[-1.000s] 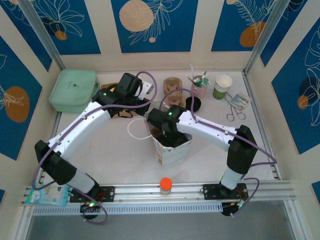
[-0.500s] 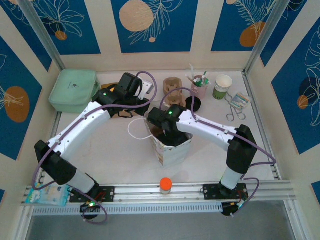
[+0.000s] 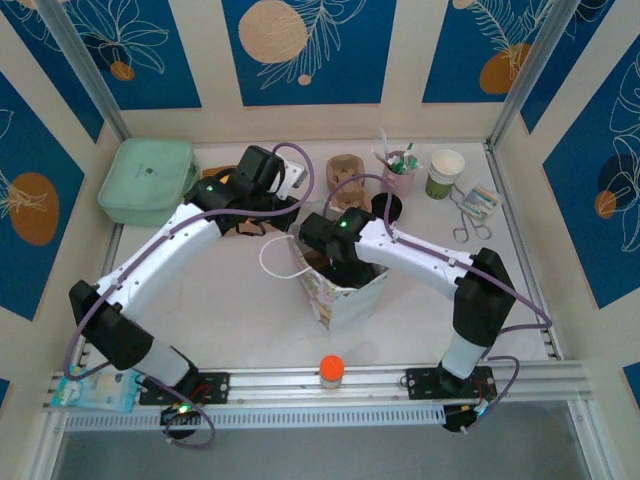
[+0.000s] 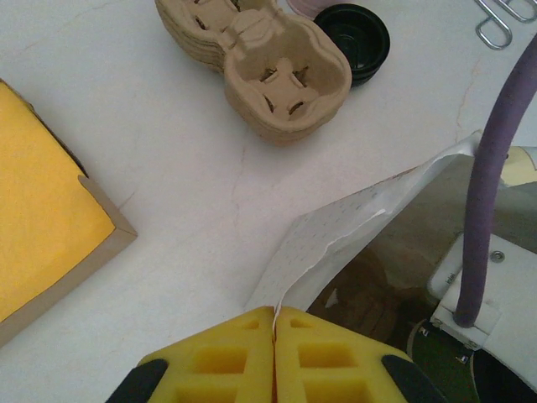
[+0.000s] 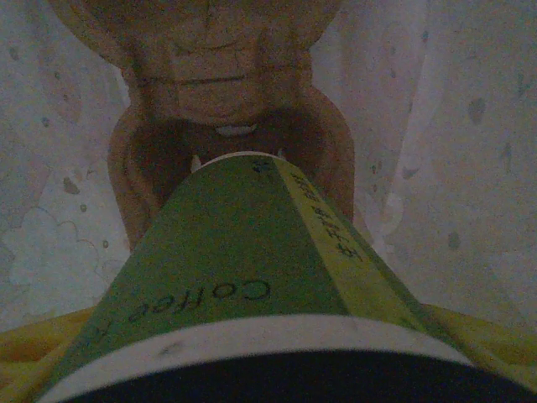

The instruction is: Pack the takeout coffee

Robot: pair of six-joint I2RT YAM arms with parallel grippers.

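Right arm [image 3: 410, 252] and takeout coffee [image 5: 226, 252] filling paper bag [image 3: 350, 305] mouth, open table [image 3: 220, 305] left, cup carriers [image 4: 268, 71] behind

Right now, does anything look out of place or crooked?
The white patterned paper bag leans askew, its mouth pulled out of shape. A round black plastic lid lies rim-up beside the stacked brown pulp cup carriers. Nothing spilled.

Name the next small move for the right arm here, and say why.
Probably ease the takeout coffee straight down. The right gripper holds it inside the paper bag, its base at the mouth of a pocket in the cardboard carrier, seemingly not yet seated. The left gripper pinches the bag's rim, holding the mouth open.
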